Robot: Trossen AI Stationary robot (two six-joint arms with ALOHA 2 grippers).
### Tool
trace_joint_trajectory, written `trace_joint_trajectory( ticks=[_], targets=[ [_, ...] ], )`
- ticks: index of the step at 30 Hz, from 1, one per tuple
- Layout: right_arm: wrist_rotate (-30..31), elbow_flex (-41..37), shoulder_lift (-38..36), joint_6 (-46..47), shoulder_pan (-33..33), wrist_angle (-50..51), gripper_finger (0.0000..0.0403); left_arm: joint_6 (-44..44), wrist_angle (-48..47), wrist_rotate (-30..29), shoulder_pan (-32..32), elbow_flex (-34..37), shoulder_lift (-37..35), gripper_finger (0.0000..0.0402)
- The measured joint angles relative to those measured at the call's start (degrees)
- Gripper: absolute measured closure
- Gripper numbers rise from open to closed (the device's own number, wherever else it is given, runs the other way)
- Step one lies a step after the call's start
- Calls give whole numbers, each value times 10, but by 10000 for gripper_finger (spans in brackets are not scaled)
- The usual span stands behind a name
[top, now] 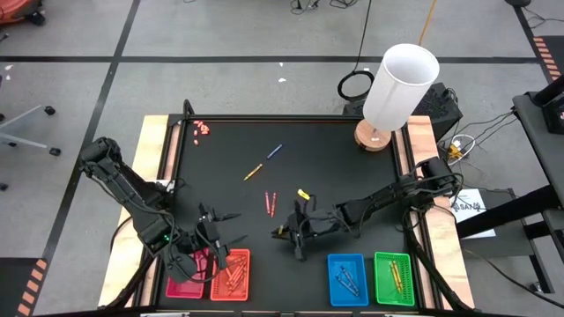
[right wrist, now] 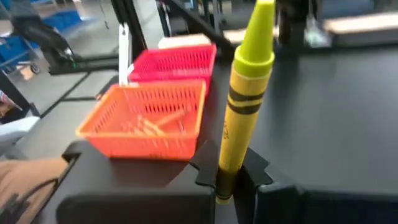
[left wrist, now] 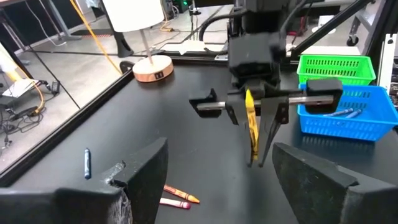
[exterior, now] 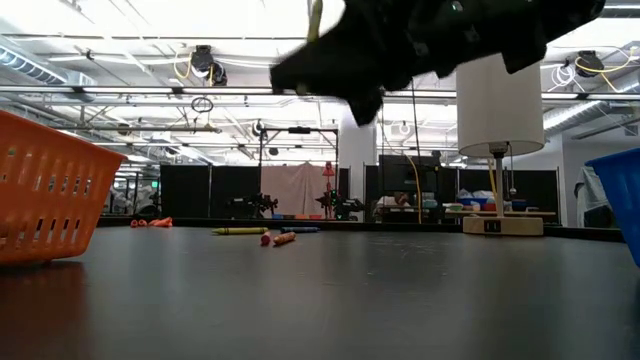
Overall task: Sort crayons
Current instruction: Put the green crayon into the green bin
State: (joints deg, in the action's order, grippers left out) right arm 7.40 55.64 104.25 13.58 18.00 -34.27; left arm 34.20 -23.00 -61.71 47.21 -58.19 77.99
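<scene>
My right jaws [top: 298, 236] were clamped on a yellow crayon [right wrist: 244, 106], held upright above the tabletop [top: 352, 158] near its centre. My left jaws [top: 214, 239] stood open at the orange tray [top: 231, 273], about 7 o'clock. Loose crayons [top: 270, 203] lay at 12 o'clock from the right jaws.

Bench [top: 291, 150]: matt black top, smooth, faint sheen in low view; pale wood edging at sides. Trays: moulded plastic mesh, slightly glossy: orange tray [right wrist: 146, 121], red tray [right wrist: 174, 62], blue tray [left wrist: 348, 115], green tray [left wrist: 336, 65]. Yellow crayon [right wrist: 245, 99]: waxy stick, matt paper wrapper with black bands. Right gripper [right wrist: 233, 183]: matt black plastic. Lamp [top: 398, 85]: smooth white shade, round wooden base.
</scene>
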Motion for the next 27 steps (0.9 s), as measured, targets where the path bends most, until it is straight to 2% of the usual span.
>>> trace_joint_trajectory(
  ticks=[4, 8, 13, 17, 22, 27],
  targets=[
    [-1, 0, -21, 59, 1, 94, 396, 0, -2, 0, 0, 0, 0, 110],
    [-2, 0, -78, 134, 14, 227, 396, 0, -2, 2, 0, 0, 0, 110],
    [-3, 0, -173, 230, 67, 397, 396, 0, -2, 4, 0, 0, 0, 110],
    [-2, 0, -246, 354, 124, 502, 396, 0, -2, 4, -3, 0, 0, 110],
    [-3, 0, -302, 540, 210, 564, 396, 0, 0, 4, -14, 0, 0, 110],
    [-26, 0, -303, 713, 298, 572, 396, 13, 0, 4, -23, 0, 0, 110]
  ],
)
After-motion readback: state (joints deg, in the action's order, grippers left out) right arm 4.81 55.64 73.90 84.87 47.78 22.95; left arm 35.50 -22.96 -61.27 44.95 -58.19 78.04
